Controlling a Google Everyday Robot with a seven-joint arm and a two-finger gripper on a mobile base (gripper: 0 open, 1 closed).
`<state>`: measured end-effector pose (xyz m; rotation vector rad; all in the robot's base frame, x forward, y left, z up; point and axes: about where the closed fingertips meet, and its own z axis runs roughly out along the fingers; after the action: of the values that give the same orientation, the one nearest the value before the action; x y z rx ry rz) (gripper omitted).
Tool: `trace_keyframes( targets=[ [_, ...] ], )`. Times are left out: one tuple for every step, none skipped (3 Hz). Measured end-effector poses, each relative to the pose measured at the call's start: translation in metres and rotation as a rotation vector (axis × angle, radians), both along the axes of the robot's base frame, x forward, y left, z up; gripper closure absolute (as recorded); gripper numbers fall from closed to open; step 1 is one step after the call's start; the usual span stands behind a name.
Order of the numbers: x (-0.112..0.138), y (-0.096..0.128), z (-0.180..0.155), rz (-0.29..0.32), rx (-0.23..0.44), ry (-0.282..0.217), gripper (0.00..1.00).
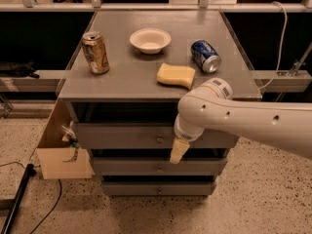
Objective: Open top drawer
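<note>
Top drawer (pixel 122 136), flat matte grey, round knob (pixel 159 139) beside cream jaws.

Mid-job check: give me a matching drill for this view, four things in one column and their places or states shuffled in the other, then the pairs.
Things:
1. gold can
2. blue can
3. yellow sponge
4. gripper

Places or states:
A. in front of the top drawer, right of and below its knob
B. standing upright at the left of the cabinet top
C. lying on its side at the right
D. lying flat near the front edge

Pairs: 1-B, 2-C, 3-D, 4-A
</note>
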<state>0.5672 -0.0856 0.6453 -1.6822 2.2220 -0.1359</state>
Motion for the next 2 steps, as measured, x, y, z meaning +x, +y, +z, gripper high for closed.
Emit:
trace_keyframes(
  targets=[
    [0.0002,0.0001,-0.0002,0.001,-0.001,-0.001,0.18],
    [0.0002,0.0001,-0.0002,0.001,-0.001,-0.001,0.43]
  ],
)
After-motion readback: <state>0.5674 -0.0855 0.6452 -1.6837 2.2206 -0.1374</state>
